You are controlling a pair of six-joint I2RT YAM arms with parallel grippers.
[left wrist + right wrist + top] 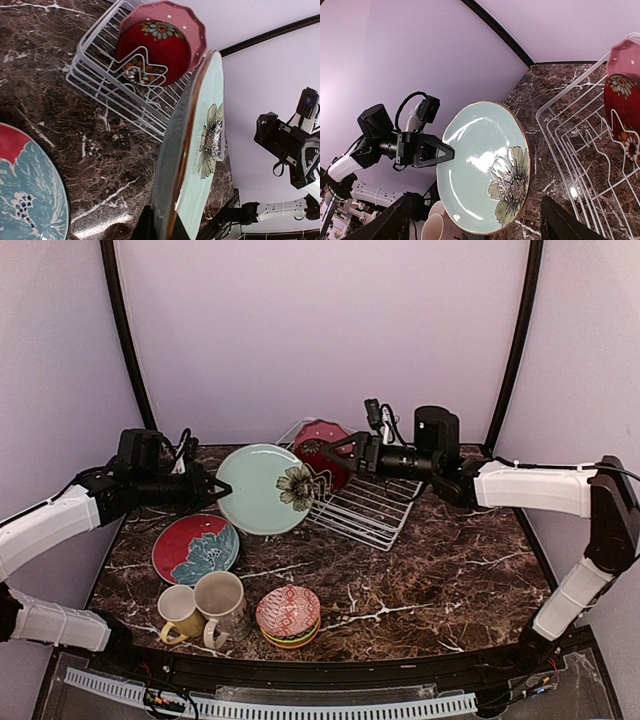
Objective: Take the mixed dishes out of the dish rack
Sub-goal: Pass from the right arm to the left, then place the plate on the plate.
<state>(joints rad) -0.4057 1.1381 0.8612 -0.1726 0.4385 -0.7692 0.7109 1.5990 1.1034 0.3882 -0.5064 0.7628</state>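
1. Lilac walls close in a dark marbled table (450,580). In the overhead view the white wire dish rack (365,510) sits at centre frame, slightly right.
2. Just left of the rack, the pale-green floral plate (262,490) is held upright, its face to the camera. The left claw (212,487) pinches its left rim.
3. The right claw (335,452) hangs beside the plate's right rim, above the rack.
4. The right wrist view shows that claw's fingers (395,220) spread wide at the lower corners, the plate between them and clear of both.
5. Only the left wrist view shows the plate edge-on. At its upper centre a red dish (155,50) leans against the pink plate (192,20) among the rack's prongs.
6. At the overhead view's lower left lie the red plate (195,548), the yellow mug (178,612) touching the beige mug (222,602), and the stacked bowls (288,615); no wrist view shows the bowls.
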